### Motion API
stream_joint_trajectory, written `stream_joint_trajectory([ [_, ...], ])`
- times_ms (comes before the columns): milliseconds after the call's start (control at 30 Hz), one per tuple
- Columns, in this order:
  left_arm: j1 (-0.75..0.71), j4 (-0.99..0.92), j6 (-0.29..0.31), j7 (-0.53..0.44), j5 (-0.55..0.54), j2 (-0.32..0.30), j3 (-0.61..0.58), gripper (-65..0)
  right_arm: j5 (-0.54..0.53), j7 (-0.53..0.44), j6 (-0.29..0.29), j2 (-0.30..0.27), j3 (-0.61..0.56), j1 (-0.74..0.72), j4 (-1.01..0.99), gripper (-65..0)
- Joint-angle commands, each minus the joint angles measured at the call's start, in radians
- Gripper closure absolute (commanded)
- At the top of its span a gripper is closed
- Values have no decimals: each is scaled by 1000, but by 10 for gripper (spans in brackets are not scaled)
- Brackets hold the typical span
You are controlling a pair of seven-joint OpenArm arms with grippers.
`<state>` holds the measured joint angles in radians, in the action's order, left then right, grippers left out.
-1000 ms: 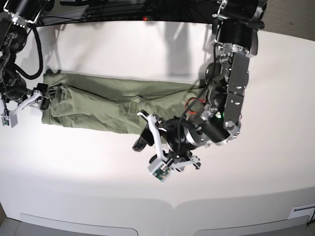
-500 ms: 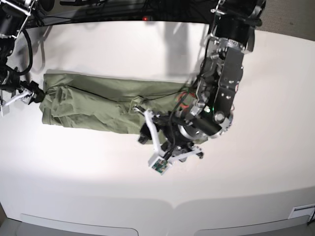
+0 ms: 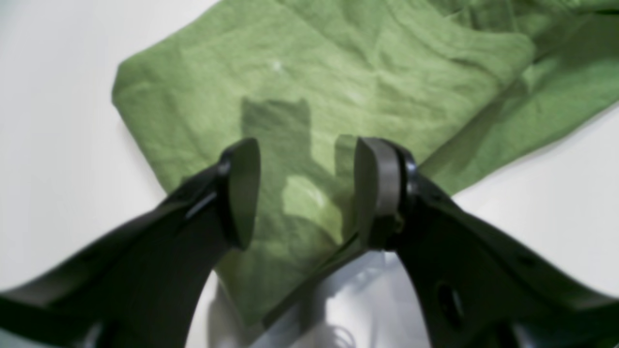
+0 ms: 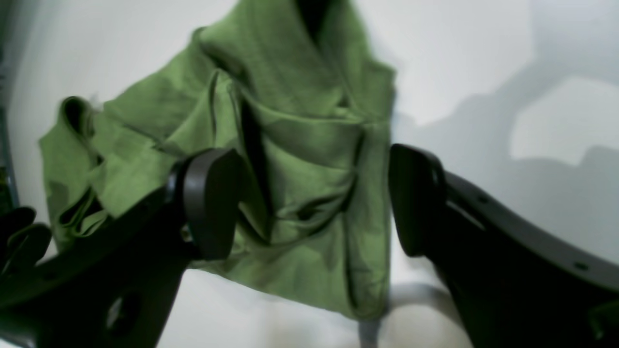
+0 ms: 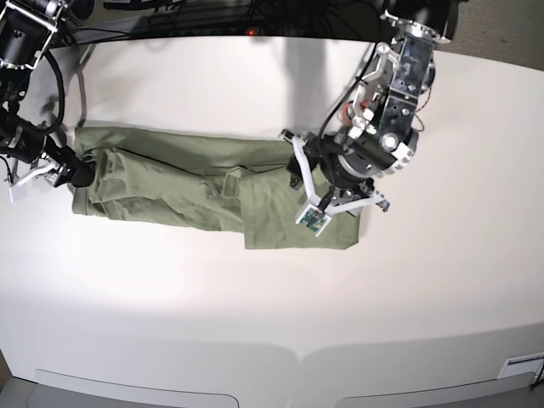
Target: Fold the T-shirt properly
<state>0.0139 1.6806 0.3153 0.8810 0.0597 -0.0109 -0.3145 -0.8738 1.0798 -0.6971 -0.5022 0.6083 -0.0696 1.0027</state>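
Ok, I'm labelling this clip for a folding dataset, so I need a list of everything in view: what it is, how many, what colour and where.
T-shirt: one, sage green, wrinkled, lying in a long band across the middle of the table, partly folded lengthwise.
Table: one, white, filling most of the base view.
Cables: several, black, along the far edge behind the table.
Left gripper: one, black, jaws apart, above one end of the shirt, nothing between the jaws.
Right gripper: one, black, jaws wide apart, at the bunched opposite end of the shirt; no cloth pinched as far as the wrist view shows.
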Motion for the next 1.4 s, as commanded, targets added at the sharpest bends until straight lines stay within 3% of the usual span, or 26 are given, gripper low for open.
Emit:
stream_joint_trajectory([
  [0,11,18,-13,-23,-7,-5,-1,-305,2,29,-1,-8,0,-8,6,-468],
  [267,3,18,-36,-23,-7,-15,-1,-305,-6,63,-1,29,0,-26,6,-459],
  [400,2,18,-36,-23,-7,-15,-1,-305,-120,111,-1,23,0,-34,6,-430],
  [467,3,18,-36,-23,-7,-15,-1,-305,-133,111,-1,21,0,-37,6,-352],
  [633,2,18,-36,-23,-7,-15,-1,-305,-131,111,-1,26,0,-53,6,0],
  [767,-1,14,-35,-58,5,-16,-1,-305,-169,129,-1,26,0,-77,7,0],
  [867,-3,-10,-49,-121,62,-24,-1,-305,-224,200,-1,28,0,-112,8,0],
  [967,1,-75,-82,-143,109,-24,-1,-305,-271,278,-1,28,0,-157,8,0],
  [1133,6,-197,-84,-175,109,-23,-1,-305,-343,314,-1,29,-3,-214,9,0],
  [1367,49,-223,-84,-181,109,-23,-1,-305,-430,313,-1,29,-145,-246,16,0],
])
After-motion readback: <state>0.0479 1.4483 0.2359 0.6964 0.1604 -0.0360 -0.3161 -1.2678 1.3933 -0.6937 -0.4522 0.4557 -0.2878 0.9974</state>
